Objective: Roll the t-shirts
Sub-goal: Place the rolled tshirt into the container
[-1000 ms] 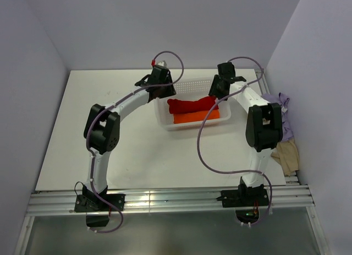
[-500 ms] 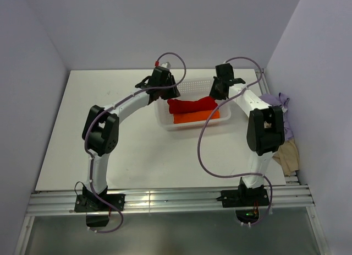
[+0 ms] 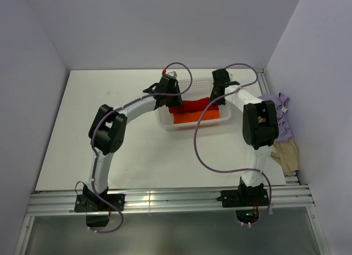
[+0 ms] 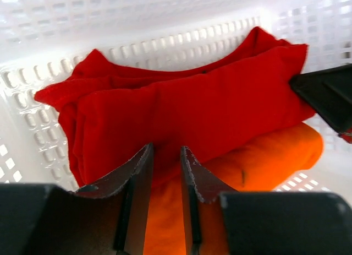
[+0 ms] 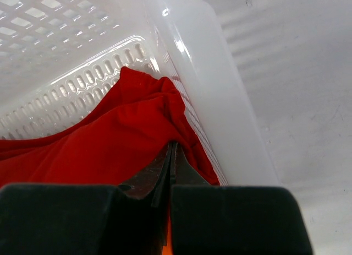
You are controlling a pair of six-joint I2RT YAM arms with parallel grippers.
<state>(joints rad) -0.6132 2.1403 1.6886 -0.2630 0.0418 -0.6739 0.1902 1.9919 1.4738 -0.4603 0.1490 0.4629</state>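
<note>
Shifted further over basket (image 4: 137, 51) since 1 second back: left gripper (image 4: 166, 156), narrowly open above red t-shirt (image 4: 187, 112). Right gripper (image 5: 171, 147) clamped closed at red t-shirt's end by basket wall. Red t-shirt atop orange t-shirt (image 4: 264, 161), inside basket.

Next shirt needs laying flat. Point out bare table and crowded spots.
Bare table lies left of the left arm, and between it and the right arm, in front of the basket. Crowded: the basket, holding the red t-shirt and orange t-shirt, and the right edge, with the lavender t-shirt and beige t-shirt.
</note>
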